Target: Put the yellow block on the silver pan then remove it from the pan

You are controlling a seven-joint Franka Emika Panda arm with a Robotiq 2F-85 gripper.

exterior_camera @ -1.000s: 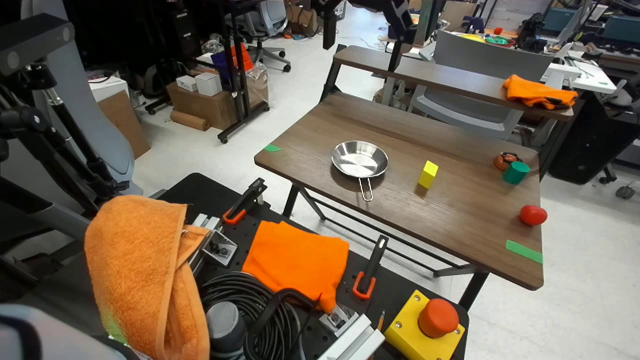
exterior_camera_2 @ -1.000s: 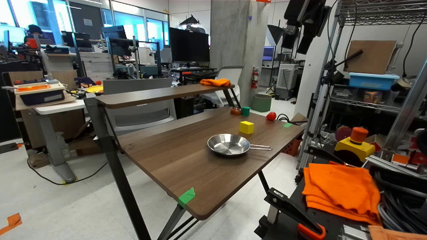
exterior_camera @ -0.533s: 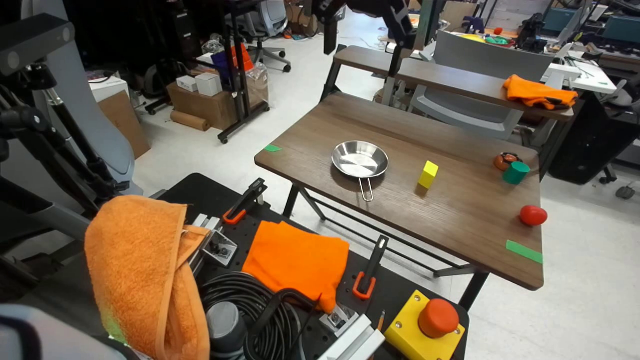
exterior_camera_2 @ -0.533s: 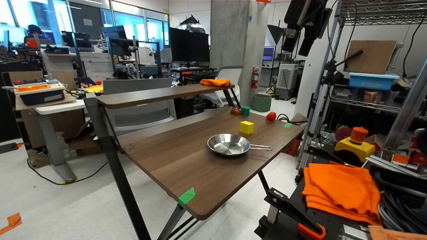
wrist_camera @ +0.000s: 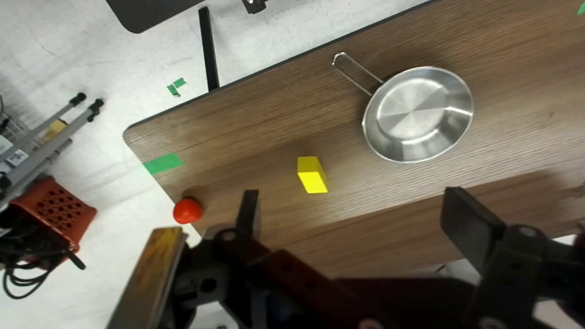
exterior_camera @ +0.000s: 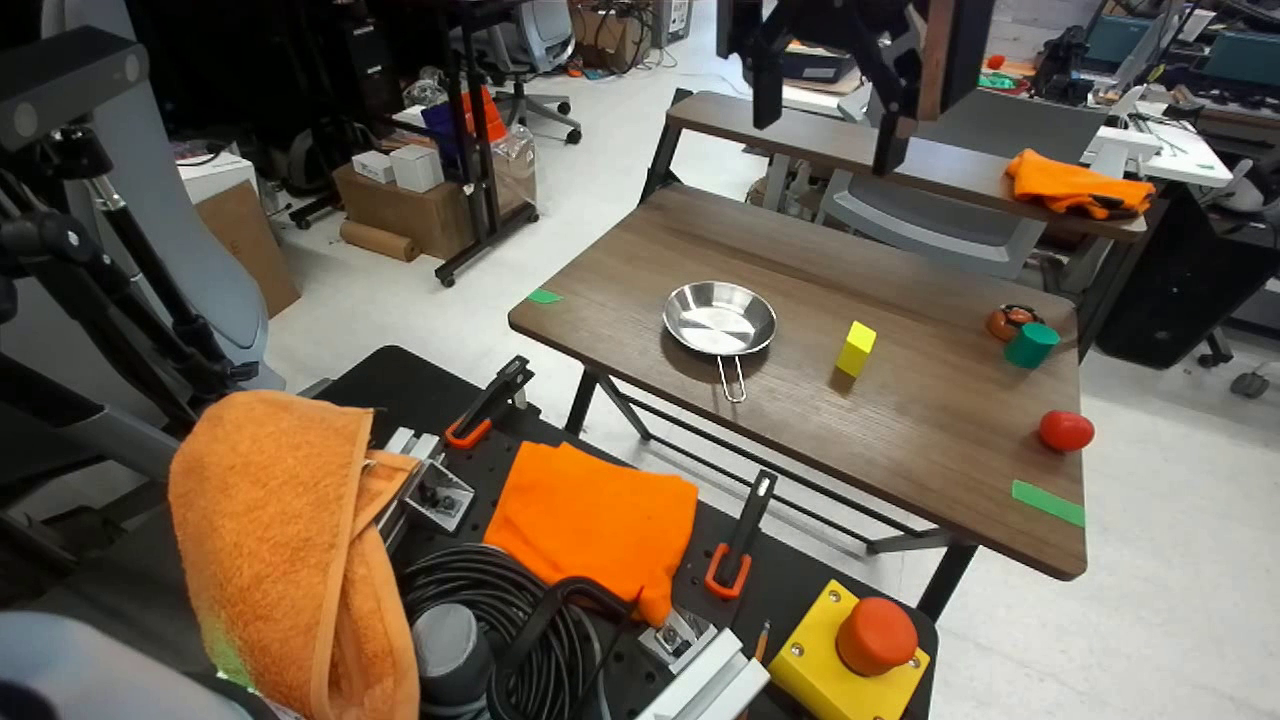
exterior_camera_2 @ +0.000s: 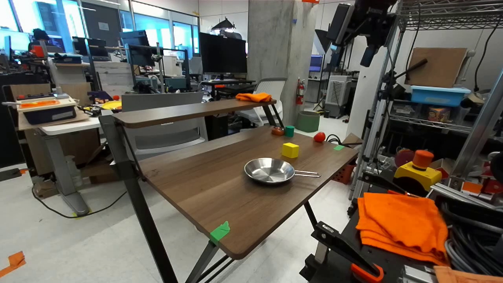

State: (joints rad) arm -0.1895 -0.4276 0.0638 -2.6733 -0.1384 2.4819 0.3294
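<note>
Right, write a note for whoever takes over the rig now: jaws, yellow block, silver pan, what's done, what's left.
Jaws: wide open, holding nothing, raised above the table.
Yellow block: on the table, apart from the silver pan; in the wrist view it shows between the pan and a red round object.
Pan: on the table, nothing in it.
Done: the block is off the pan; these pictures don't settle whether it has been on it.
Left: if not, grasp the block, put it on the pan, then take it off; otherwise, probably nothing.
</note>
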